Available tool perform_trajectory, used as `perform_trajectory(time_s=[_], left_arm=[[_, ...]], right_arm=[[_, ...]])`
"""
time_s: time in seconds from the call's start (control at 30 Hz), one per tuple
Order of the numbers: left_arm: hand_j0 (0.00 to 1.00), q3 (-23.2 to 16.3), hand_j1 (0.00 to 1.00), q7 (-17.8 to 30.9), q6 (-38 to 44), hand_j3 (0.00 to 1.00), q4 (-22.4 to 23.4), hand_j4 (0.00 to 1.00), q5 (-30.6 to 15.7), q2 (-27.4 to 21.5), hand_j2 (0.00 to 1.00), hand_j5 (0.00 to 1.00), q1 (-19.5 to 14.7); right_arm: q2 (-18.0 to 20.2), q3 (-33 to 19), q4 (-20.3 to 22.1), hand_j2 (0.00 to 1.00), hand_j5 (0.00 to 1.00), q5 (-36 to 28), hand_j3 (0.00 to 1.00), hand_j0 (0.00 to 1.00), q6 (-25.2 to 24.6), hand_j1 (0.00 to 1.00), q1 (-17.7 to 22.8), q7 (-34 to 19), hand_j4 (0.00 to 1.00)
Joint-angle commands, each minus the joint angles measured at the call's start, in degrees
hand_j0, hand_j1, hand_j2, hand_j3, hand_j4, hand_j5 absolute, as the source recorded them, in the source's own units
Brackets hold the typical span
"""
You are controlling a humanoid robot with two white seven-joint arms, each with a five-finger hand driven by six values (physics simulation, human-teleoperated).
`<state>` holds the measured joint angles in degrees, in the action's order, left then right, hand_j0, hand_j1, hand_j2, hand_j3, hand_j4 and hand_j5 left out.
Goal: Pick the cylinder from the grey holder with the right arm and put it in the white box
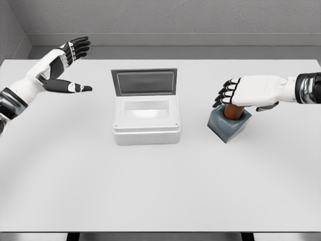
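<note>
Wide tabletop (160, 191). White box (146, 123) open at centre, nothing inside. Grey holder (229, 125) to its right, cylinder (232, 111) upright in it. Right hand (251, 92) above, fingers (224, 95) curled, apparently not gripping. Left hand (67, 63) spread, idle. Lift and placing left.

Table (160, 191): white, flat, filling most of the frame, its front edge along the bottom. Directly on it: white box (146, 120), lid raised at the back, centre, slightly left; grey holder (229, 126), right of centre, well apart from the box.
</note>
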<state>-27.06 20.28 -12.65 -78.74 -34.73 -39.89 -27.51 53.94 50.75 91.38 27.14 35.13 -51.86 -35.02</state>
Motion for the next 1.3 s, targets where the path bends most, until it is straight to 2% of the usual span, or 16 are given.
perform_trajectory(time_s=[0.0, 0.13, 0.17, 0.27, 0.47, 0.9, 1.03, 1.27], left_arm=[[1.00, 0.0, 1.00, 0.4, 2.2, 1.00, 2.3, 1.00, -2.0, 1.0, 1.00, 1.00, 0.0], [1.00, 0.0, 1.00, 0.8, 2.4, 1.00, 4.0, 1.00, -2.0, 1.7, 1.00, 1.00, -0.1], [1.00, 0.0, 1.00, 0.9, 2.4, 1.00, 4.0, 1.00, -2.1, 1.7, 1.00, 1.00, -0.1], [1.00, 0.0, 1.00, 2.8, 2.5, 1.00, 3.9, 1.00, -4.3, 1.7, 1.00, 1.00, -0.1], [1.00, -0.7, 1.00, 3.7, 2.5, 1.00, 3.9, 1.00, -4.9, 1.7, 1.00, 1.00, 0.0], [1.00, -0.6, 1.00, 3.8, 2.6, 1.00, 5.1, 1.00, -5.0, 1.7, 1.00, 1.00, -0.4], [1.00, -0.6, 1.00, 4.5, 4.9, 1.00, 5.1, 1.00, -5.8, 1.8, 1.00, 1.00, -0.9], [1.00, -0.6, 1.00, 5.4, 4.9, 1.00, 5.0, 1.00, -5.8, 2.2, 1.00, 1.00, -1.0]], right_arm=[[0.0, 0.1, 0.1, 0.80, 0.80, 0.1, 0.80, 0.80, -0.1, 0.80, 0.0, 0.0, 0.80], [0.1, 0.1, 0.2, 0.68, 0.68, 0.1, 0.68, 0.68, -0.1, 0.68, 0.0, 0.0, 0.68], [0.2, 0.1, 0.2, 0.68, 0.68, 0.1, 0.68, 0.68, -0.1, 0.68, -0.1, 0.0, 0.68], [0.2, 0.1, 0.2, 0.60, 0.60, 0.2, 0.60, 0.60, -0.1, 0.60, -0.1, 0.0, 0.60], [0.0, 0.1, 0.2, 0.53, 0.53, 0.2, 0.53, 0.53, -0.1, 0.53, -0.4, 0.0, 0.53], [0.3, -0.4, 1.6, 0.50, 0.50, -0.1, 0.50, 0.50, -0.1, 0.50, -2.5, 0.0, 0.50], [-0.1, -0.4, 1.6, 0.47, 0.47, 0.1, 0.47, 0.47, -0.1, 0.47, -3.0, 0.0, 0.47], [-2.7, -0.4, 1.6, 0.46, 0.46, 0.3, 0.46, 0.46, -0.1, 0.46, -4.3, 0.0, 0.46]])
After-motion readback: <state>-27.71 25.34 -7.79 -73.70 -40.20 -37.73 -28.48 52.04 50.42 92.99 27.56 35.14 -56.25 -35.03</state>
